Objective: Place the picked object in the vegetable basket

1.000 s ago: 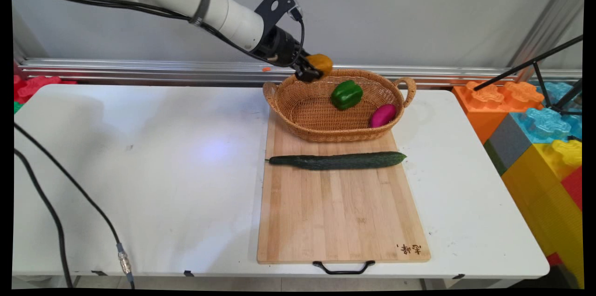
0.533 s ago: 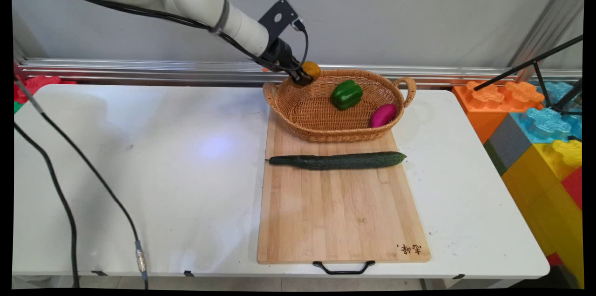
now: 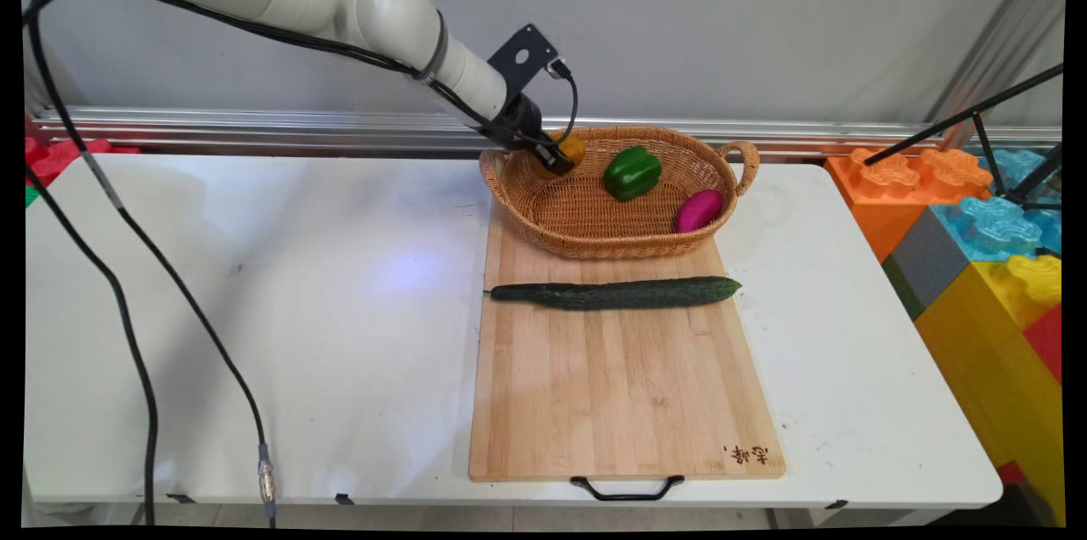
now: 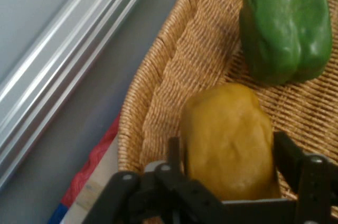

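White desk [image 3: 255, 311] under a grey wall carries a bamboo cutting board [image 3: 624, 387], with a wicker basket [image 3: 594, 243] sitting on the board's far end. Inside the basket lie a green bell pepper [image 3: 632, 172] toward the back and a magenta vegetable [image 3: 698, 210] against the right wall. At the basket's back-left rim, the gripper [image 3: 559, 160] is clenched around a yellow-orange vegetable [image 4: 229, 139], holding it just inside the rim and near the pepper. A long dark cucumber [image 3: 616, 294] lies across the board, just in front of the basket and apart from it.
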Robot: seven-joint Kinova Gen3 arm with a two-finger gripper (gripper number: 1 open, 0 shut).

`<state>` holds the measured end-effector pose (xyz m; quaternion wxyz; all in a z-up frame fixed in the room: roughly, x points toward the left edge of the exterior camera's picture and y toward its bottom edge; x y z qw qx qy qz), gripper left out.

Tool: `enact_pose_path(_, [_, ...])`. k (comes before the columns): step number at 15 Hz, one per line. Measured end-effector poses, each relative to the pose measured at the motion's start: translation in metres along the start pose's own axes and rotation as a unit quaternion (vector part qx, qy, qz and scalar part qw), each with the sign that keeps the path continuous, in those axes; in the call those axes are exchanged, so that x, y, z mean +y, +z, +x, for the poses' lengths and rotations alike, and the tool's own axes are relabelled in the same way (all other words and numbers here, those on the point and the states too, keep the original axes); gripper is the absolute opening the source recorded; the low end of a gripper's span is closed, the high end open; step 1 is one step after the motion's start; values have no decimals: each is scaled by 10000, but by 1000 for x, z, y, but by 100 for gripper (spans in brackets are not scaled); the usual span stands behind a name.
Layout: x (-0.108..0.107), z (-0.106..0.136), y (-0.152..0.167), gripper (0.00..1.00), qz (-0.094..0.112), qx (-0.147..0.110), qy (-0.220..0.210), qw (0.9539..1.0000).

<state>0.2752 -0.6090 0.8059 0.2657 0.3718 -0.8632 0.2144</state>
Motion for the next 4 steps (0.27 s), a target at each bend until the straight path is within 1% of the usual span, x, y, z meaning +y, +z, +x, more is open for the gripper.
enact_pose_path(1, [1,0,3,100,-4,-32,-4,10000])
enact_pose_path(4, [7,2,8,100,-62,-50,-19,10000])
